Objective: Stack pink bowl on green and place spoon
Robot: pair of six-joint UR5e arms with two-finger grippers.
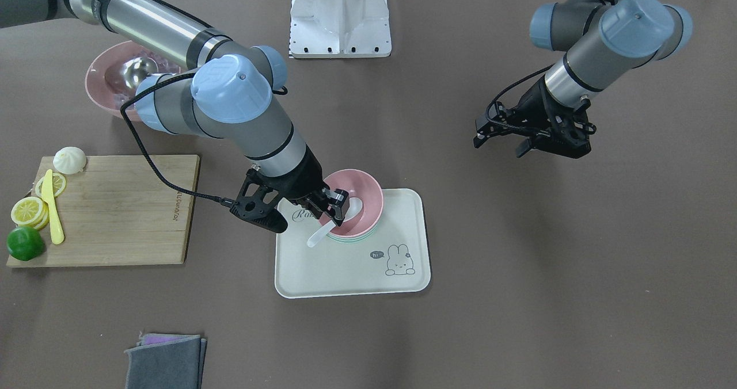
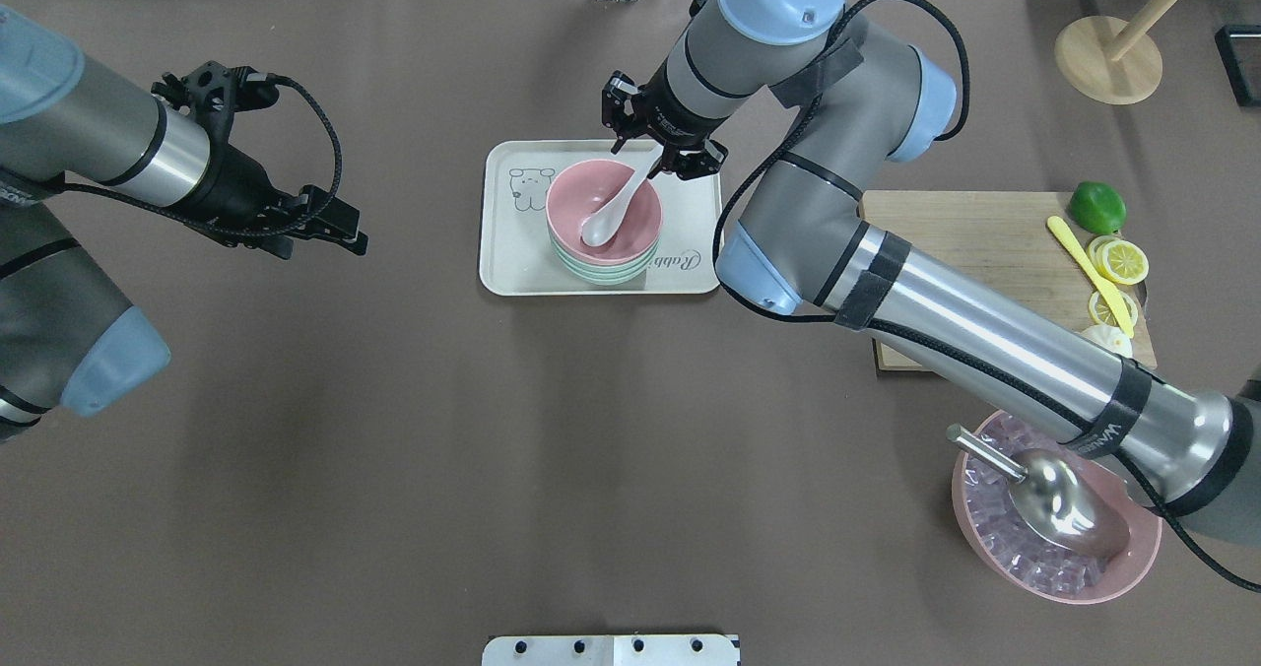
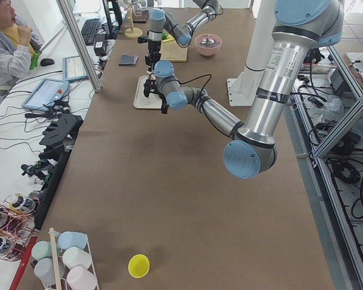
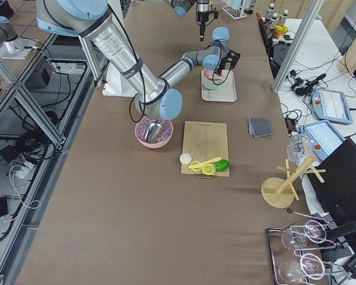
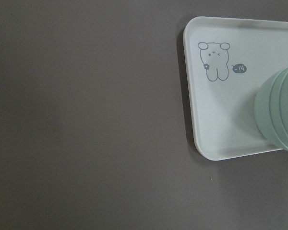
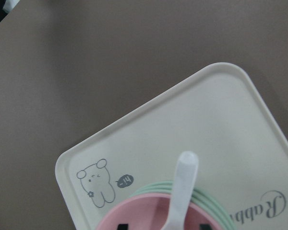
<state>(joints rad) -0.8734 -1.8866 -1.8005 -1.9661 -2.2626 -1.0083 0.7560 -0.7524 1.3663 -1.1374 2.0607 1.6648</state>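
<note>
A brown-covered table (image 2: 394, 430) fills our lab bay, with aluminium framing (image 3: 80, 45) and an operator (image 3: 3, 48) at a desk along one side. Seen from overhead, the left gripper (image 2: 323, 242) hangs wide open and empty at 9 o'clock of the cream tray (image 2: 507, 262), which we find toward the table's 12 o'clock. On the tray the pink bowl (image 2: 630, 223) sits nested in the green bowl (image 2: 603, 270). The white spoon (image 2: 596, 230) lies in the pink bowl, handle toward 1 o'clock, between the spread jaws of the right gripper (image 2: 658, 154), which grips nothing.
</note>
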